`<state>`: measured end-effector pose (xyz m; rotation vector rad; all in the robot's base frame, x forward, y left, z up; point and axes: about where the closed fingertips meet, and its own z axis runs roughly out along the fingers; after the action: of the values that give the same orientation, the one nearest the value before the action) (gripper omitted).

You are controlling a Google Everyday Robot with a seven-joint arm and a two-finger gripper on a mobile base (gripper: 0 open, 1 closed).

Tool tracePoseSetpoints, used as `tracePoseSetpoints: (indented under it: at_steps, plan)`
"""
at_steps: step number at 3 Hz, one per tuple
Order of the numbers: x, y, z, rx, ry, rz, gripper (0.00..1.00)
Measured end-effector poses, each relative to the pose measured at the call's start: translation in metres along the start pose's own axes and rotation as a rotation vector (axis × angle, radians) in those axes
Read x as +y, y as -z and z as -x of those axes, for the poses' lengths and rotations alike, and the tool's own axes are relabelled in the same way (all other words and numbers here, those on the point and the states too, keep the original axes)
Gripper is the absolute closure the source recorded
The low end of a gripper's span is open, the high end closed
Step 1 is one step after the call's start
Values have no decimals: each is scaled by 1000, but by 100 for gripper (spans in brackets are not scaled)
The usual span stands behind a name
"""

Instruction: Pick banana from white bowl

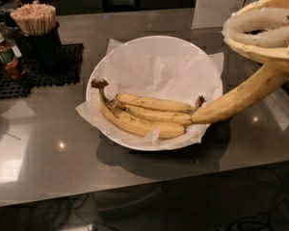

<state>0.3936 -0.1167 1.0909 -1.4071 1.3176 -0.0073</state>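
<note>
My gripper (pixel 272 57) is at the upper right, above the right rim of the white bowl (pixel 101 76), and is shut on the banana (pixel 241 97). The banana hangs from it slanting down to the left, its lower end inside the bowl's right edge. The wide bowl is lined with crinkled white paper (pixel 159 66). Three other bananas (pixel 144 117) lie together in the front of the bowl, one curved with a dark stem knob (pixel 99 83).
A dark cup of wooden stirrers (pixel 38 37) and a small brown sauce bottle (pixel 7 57) stand on a black mat (pixel 62 69) at the left. The grey counter's front edge (pixel 135 191) runs below the bowl. A white panel stands at the back right.
</note>
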Motion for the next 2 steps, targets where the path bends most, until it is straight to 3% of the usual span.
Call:
tracePoseSetpoints:
  at_steps: [1, 2]
  plan:
    - [1, 23, 35, -51, 114, -34, 100]
    - [2, 35, 60, -106, 190, -46, 100]
